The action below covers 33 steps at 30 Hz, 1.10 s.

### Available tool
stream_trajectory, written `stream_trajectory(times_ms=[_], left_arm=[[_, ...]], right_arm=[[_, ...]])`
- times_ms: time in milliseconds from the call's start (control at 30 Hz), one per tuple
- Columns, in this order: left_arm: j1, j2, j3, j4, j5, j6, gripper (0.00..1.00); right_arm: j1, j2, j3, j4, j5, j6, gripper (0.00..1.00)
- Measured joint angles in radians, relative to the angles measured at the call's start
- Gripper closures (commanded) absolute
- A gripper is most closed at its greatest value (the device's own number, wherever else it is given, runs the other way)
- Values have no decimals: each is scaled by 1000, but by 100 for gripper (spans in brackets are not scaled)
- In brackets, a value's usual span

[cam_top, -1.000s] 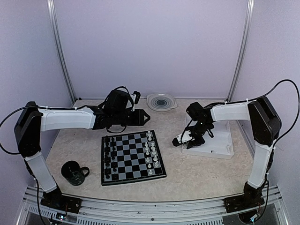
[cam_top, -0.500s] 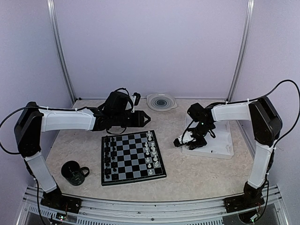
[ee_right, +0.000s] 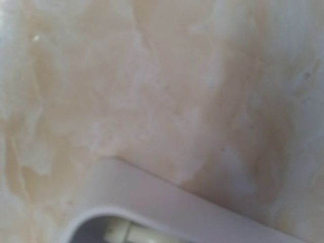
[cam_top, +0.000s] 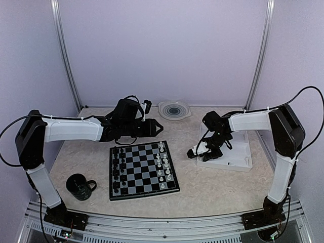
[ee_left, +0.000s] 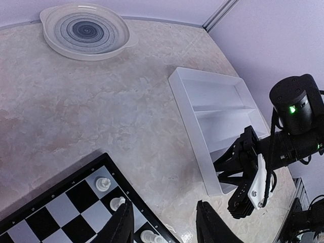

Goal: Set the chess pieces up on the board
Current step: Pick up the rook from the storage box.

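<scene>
Left tool [ee_left: 164, 215] gapes beyond board [cam_top: 142, 173]; chess pieces [cam_top: 161, 163] file near-to-far.

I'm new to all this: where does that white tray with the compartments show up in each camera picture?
Top external: the white tray lies in the right half, at mid height.
Left wrist: the white tray sits right of centre, running toward the lower right, with its dividers showing.
Right wrist: only a blurred, curved corner of its rim shows, along the bottom edge.
Shared landmark: the marbled beige table beneath it, seen in all three views.
</scene>
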State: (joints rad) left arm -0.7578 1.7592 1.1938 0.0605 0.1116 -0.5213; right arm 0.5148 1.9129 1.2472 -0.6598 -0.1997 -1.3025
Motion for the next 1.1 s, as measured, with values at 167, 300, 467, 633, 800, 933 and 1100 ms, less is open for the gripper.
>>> stream_trajectory(times_ms=[167, 300, 467, 633, 800, 933, 1100], left_arm=[[0, 0, -2, 0, 1, -6, 57], [0, 0, -2, 2, 10, -10, 57], [0, 8, 9, 6, 28, -13, 57], [0, 44, 42, 8, 50, -13, 57], [0, 61, 56, 6, 64, -13, 57], [0, 65, 64, 6, 69, -13, 57], [0, 65, 66, 6, 69, -13, 57]], right_arm=[[-4, -1, -5, -4, -5, -9, 82], [-33, -2, -8, -9, -40, 16, 85], [-100, -2, -8, -33, -112, 88, 88], [-128, -2, -10, -32, -195, 166, 84], [-134, -2, -17, -31, -258, 208, 75], [-134, 3, -15, -45, -305, 224, 74], [-134, 47, 11, -59, -333, 244, 74]])
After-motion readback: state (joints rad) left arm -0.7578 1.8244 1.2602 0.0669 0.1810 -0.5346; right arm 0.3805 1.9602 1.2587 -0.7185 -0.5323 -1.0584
